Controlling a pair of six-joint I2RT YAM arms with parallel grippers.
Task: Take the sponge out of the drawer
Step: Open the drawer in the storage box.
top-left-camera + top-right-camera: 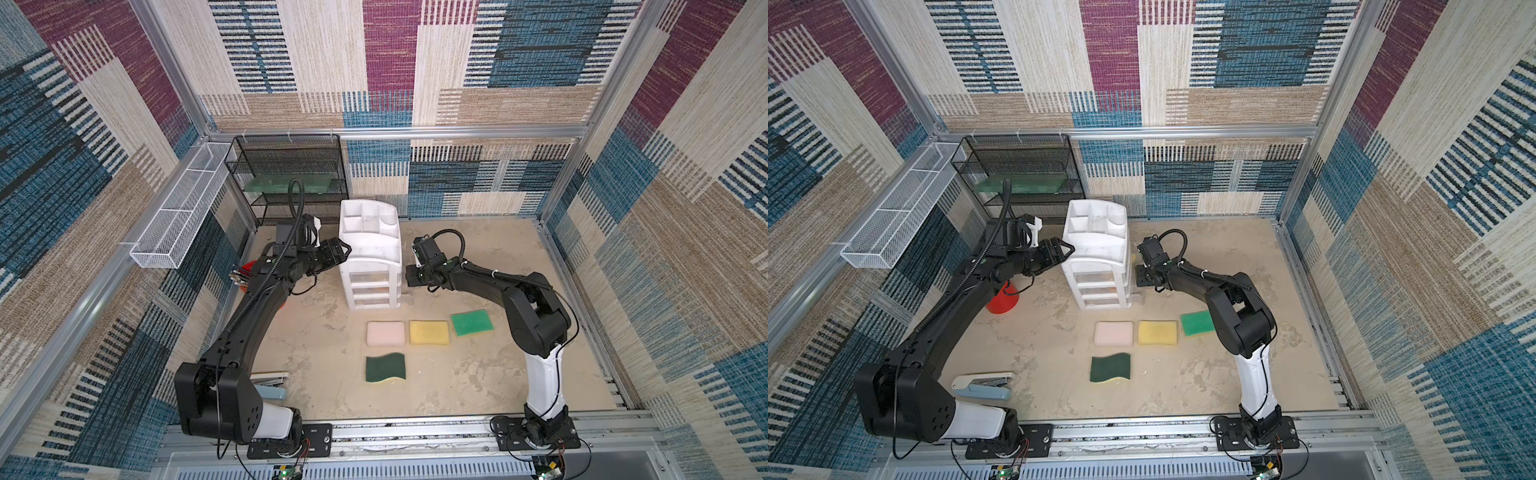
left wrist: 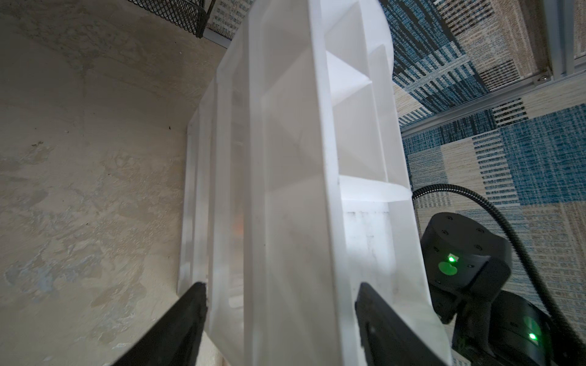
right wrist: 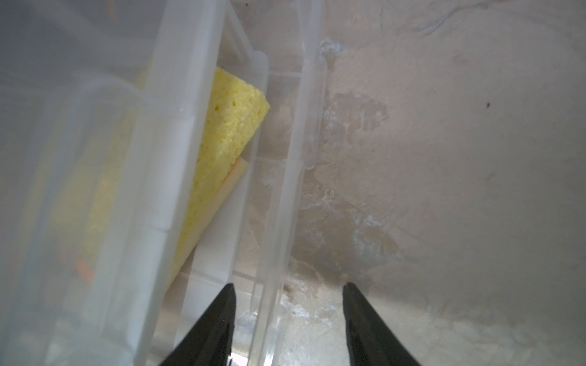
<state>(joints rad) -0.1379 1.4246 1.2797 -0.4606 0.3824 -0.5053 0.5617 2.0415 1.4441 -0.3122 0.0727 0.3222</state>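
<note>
Sponge (image 3: 231,126), yellow one, sits in the slid-open drawer (image 3: 285,158), mostly fogged behind frosted plastic. Right gripper (image 3: 288,285) jaws are spread, straddling the drawer's clear front, sponge just past them.

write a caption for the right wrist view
Right gripper open astride the clear drawer front, yellow sponge exposed inside.

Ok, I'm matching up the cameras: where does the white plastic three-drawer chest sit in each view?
Both top views: white plastic three-drawer chest near the picture's centre.
Left wrist: it fills the middle, between the fingers of the left pincer.
Right wrist: its clear drawer, holding a yellow sponge.
Shared landmark: mottled beige tabletop.
</note>
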